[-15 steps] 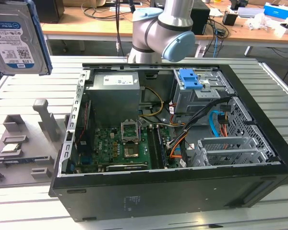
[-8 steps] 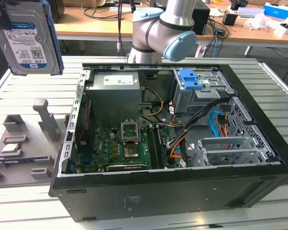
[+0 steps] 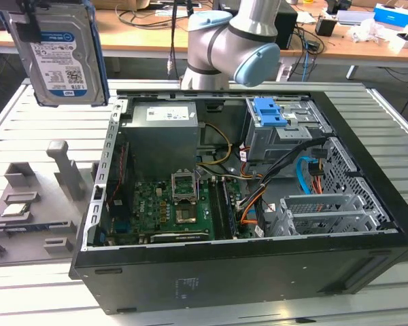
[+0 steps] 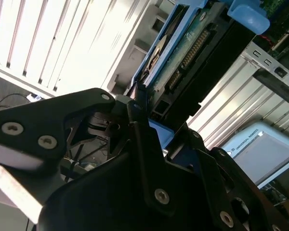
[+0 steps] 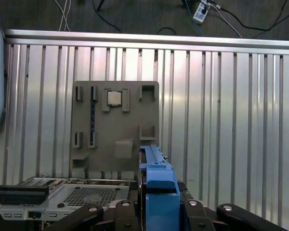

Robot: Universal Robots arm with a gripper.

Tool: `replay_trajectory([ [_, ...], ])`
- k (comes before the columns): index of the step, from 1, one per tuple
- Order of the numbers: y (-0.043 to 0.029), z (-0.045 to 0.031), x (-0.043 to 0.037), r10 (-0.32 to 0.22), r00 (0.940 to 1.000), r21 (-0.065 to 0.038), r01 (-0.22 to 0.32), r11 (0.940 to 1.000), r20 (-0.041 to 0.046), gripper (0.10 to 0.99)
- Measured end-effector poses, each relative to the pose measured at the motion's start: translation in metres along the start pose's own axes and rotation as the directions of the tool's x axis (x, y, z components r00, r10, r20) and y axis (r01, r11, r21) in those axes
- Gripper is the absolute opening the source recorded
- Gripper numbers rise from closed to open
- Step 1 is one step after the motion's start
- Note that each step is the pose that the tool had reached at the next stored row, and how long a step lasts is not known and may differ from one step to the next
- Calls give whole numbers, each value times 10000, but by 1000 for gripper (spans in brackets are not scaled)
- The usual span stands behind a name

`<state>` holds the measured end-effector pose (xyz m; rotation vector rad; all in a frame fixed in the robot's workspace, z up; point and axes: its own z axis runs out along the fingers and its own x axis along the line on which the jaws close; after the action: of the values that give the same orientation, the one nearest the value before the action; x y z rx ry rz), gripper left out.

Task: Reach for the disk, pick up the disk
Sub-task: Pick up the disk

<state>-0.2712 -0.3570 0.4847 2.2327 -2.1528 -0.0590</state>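
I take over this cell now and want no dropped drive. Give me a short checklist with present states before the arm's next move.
1. Disk off the table, held up at the exterior view's left: ok.
2. Gripper shut on the disk's blue rail in the first wrist view: ok.
3. Disk outside the computer case: ok.
4. Grey fixture plate on the table below, chip seated in it: ok.
5. Grip firmness: cannot tell.
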Motion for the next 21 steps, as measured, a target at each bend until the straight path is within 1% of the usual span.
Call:
replay_trajectory([
  [1, -46, -2, 1, 1, 10000, 0, -1, 10000, 0, 369],
  [5, -176, -10, 5, -1, 10000, -1, 1, 10000, -1, 369],
  [8, -366, -20, 9, -1, 10000, -1, 1, 10000, 0, 369],
  [9, -396, -21, 10, -1, 10000, -2, 1, 10000, 0, 369],
  [11, -485, -27, 12, 1, 10000, -2, -1, 10000, 0, 369],
  [13, -560, -31, 15, -2, 10000, -3, 2, 10000, -1, 369],
  [14, -633, -34, 17, 0, 10000, -2, 0, 10000, 0, 369],
  [15, -681, -37, 19, 0, 10000, -2, 0, 10000, 0, 369],
  [16, -708, -38, 20, -1, 10000, -2, 1, 10000, 0, 369],
  [17, -793, -44, 22, 0, 10000, -3, 0, 10000, -1, 369],
  [18, -846, -46, 24, 0, 10000, -2, 0, 10000, 0, 369],
  [19, -874, -48, 25, -1, 10000, -3, 1, 10000, 0, 369],
  [21, -972, -53, 28, 0, 10000, -3, 0, 10000, 0, 369],
])
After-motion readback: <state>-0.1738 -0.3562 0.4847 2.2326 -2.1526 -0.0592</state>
